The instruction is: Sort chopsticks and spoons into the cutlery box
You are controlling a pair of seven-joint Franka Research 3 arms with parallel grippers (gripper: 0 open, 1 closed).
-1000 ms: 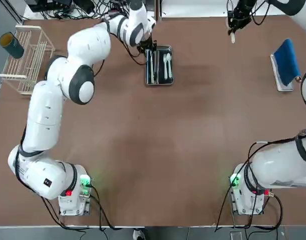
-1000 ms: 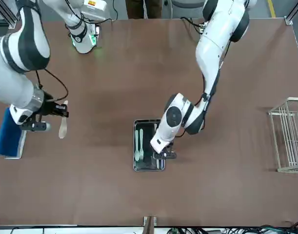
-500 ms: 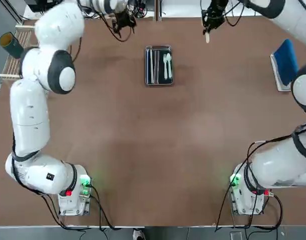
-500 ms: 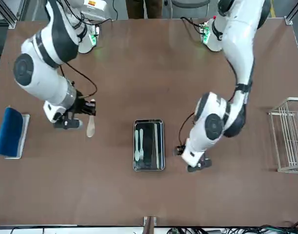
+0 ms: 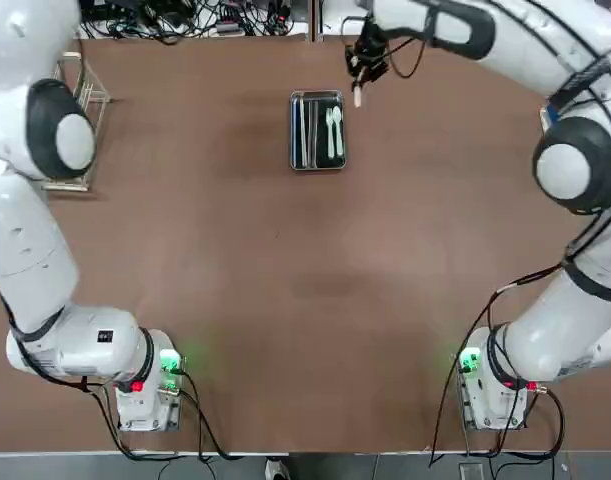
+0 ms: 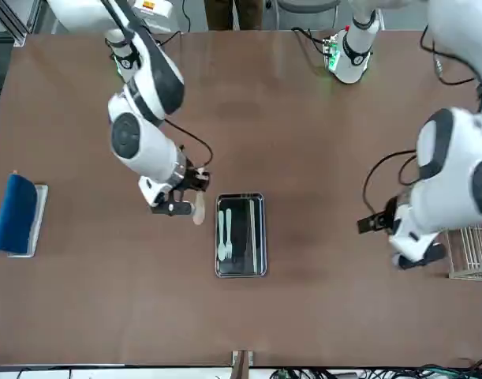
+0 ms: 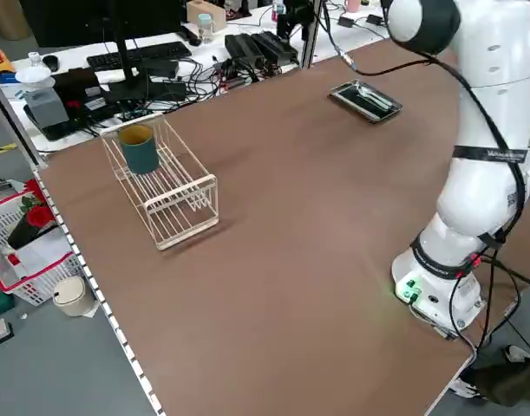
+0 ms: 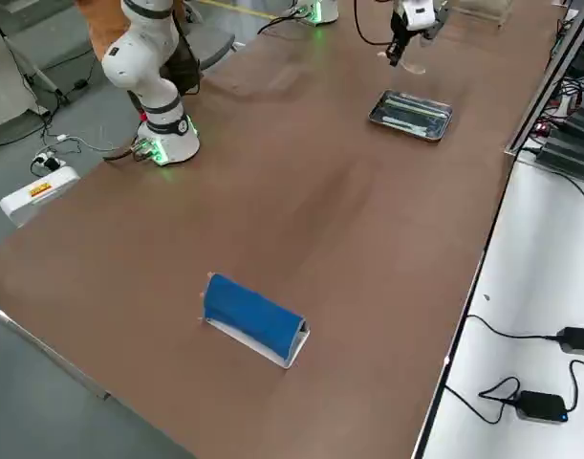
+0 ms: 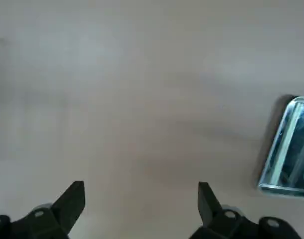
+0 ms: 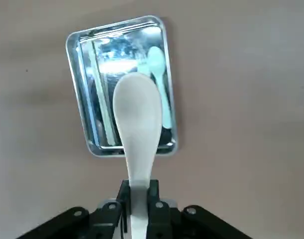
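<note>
In the top view, the cutlery box (image 5: 317, 130) is seen at upper centre of the table (image 5: 305, 290); one spoon (image 5: 332, 128) and the chopsticks (image 5: 303, 130) lie inside. Just beside its upper right corner, the right pincer (image 5: 359, 82) is clamped on a second spoon (image 5: 357, 95), presumably for delivery. In the front view, the left pincer (image 6: 365, 224) is seen wide open and empty at right, near the wire rack (image 6: 469, 241). In the right wrist view, the held spoon's bowl overlaps the box.
</note>
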